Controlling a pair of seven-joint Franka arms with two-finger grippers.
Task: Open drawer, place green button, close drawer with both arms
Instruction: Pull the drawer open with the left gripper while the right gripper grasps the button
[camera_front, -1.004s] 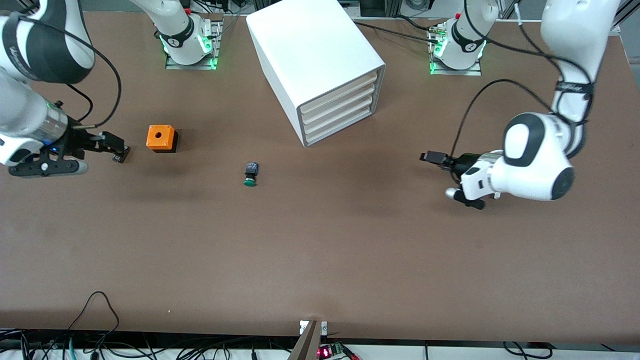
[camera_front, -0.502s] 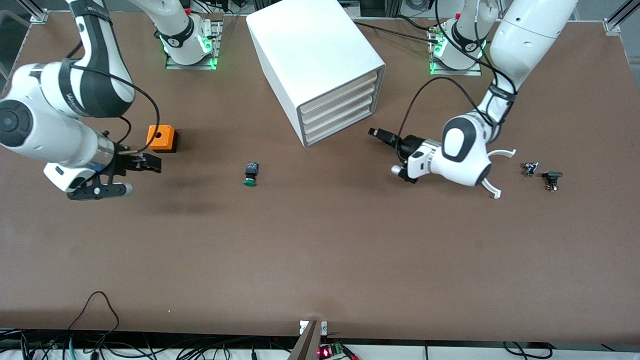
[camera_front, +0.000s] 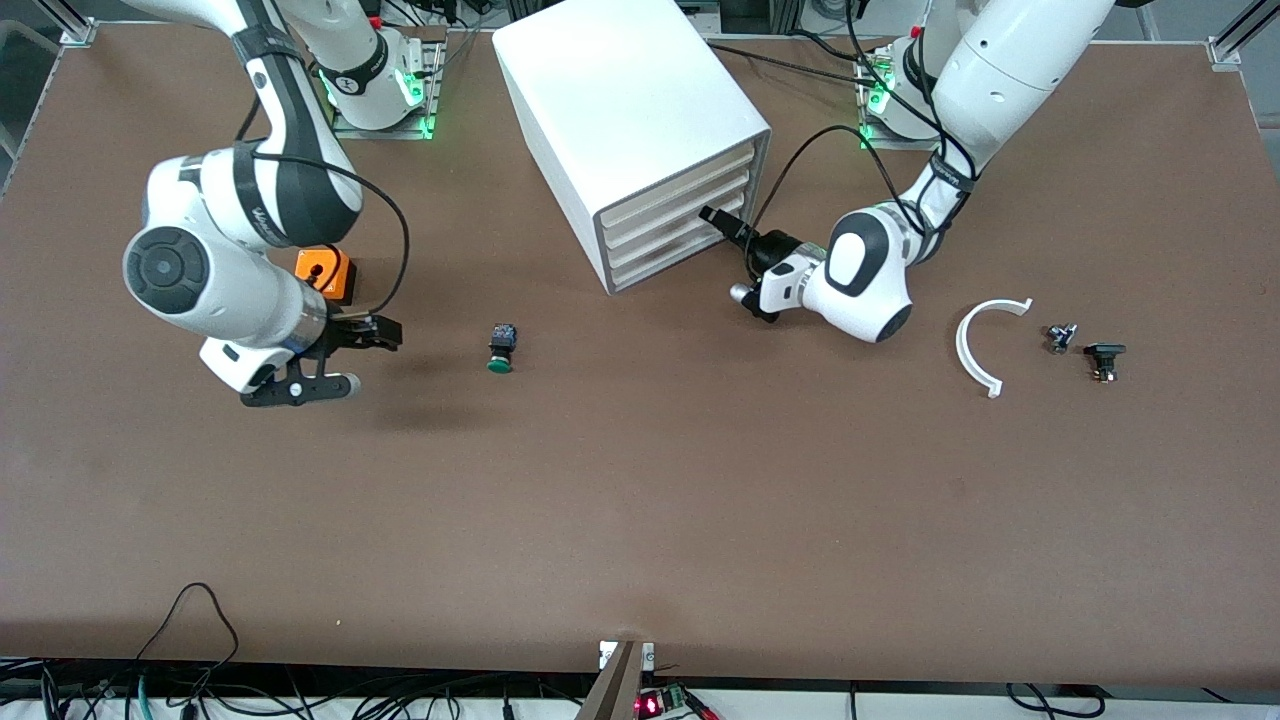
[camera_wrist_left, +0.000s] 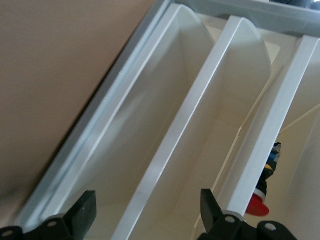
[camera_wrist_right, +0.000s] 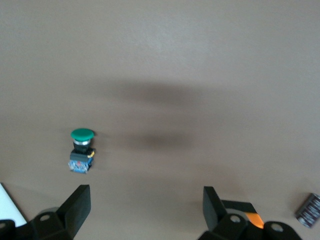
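The white cabinet stands toward the robots' side of the table, all four drawers shut. The bottom drawer also shows in the left wrist view beside the brown table. My left gripper is open and empty right at the drawer fronts, at the end toward the left arm; in the left wrist view its fingers straddle a white drawer edge. The green-capped button lies on the table nearer the front camera than the cabinet. My right gripper is open and empty beside it, apart; the right wrist view shows the button.
An orange cube sits partly hidden by the right arm. A white curved piece and two small black parts lie toward the left arm's end. A red-capped part shows inside an upper drawer.
The left gripper has swung in from the table's end to the drawer fronts, uncovering the white curved piece. The right gripper has moved past the orange cube toward the button.
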